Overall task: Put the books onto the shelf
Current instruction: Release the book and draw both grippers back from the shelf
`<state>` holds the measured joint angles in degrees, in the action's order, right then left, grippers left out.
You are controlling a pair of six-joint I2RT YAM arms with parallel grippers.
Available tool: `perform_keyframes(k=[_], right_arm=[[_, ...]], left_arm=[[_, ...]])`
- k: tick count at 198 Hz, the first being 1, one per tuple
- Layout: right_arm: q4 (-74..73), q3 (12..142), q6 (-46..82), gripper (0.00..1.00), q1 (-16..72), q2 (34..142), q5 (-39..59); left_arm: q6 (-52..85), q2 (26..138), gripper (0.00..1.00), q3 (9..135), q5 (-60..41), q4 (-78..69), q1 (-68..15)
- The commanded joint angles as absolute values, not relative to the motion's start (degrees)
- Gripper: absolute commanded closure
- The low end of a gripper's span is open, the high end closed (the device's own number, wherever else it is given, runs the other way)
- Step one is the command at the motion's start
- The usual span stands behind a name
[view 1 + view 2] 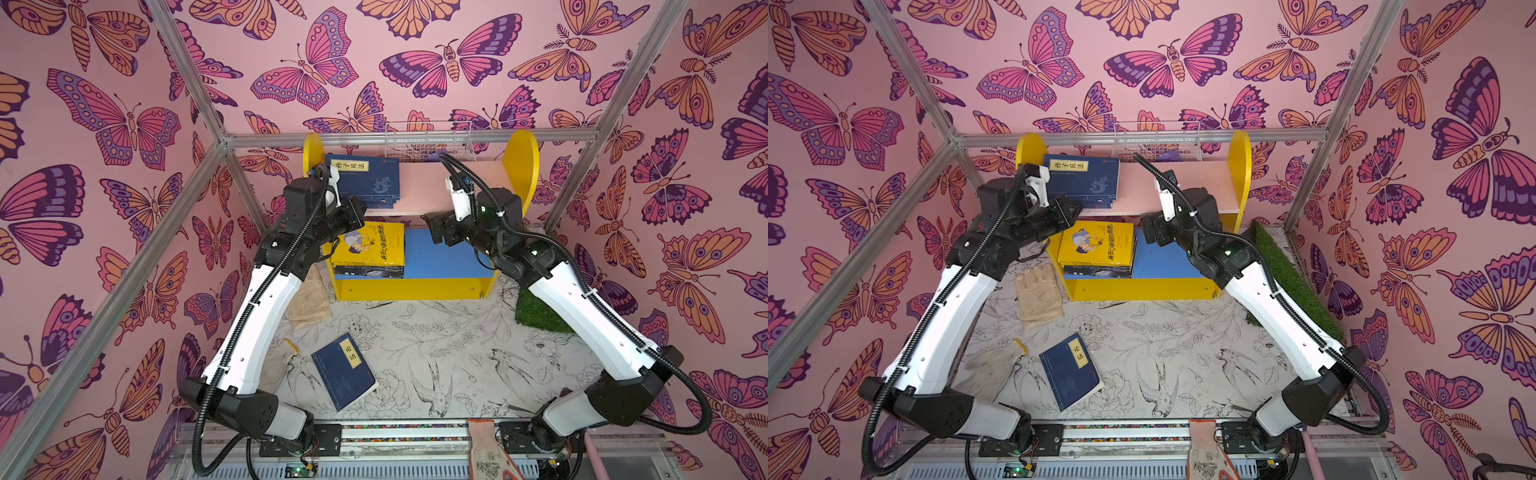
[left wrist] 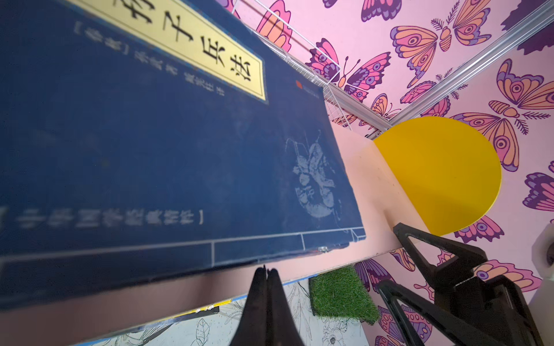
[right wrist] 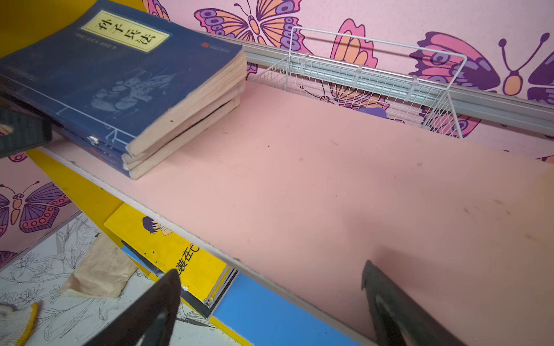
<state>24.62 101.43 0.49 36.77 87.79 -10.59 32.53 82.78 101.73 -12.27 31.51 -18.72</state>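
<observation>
The left pincer is being held shut at the front edge of the shelf, beside the navy stack — a nudge could be toppling it. The right pincer is being held apart; one book is lying flat on the bench — hard to grip.

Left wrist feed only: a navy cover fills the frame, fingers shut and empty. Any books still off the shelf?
Observer: One. A navy book lies flat on the table, in front of the shelf.
Operator: Lower tier?
Observer: A yellow cartoon book tops a stack on the left part of the blue lower board.
Operator: How deep is the pile in my frame?
Observer: The right wrist view shows what looks like three books in the navy stack on the pink upper board.
</observation>
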Motion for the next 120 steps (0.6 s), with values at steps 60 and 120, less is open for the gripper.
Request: perform_keyframes(k=[60,120], right_arm=[[33.2,124.6,1.9,0.05,36.1,104.6,-5.2],[38.3,136.2,-0.8,0.06,38.2,113.4,-9.5]], left_arm=[[35.3,60.5,1.00,81.9,4.1,37.7,-14.1],[37.7,52.6,1.00,71.7,2.8,43.7,-10.6]])
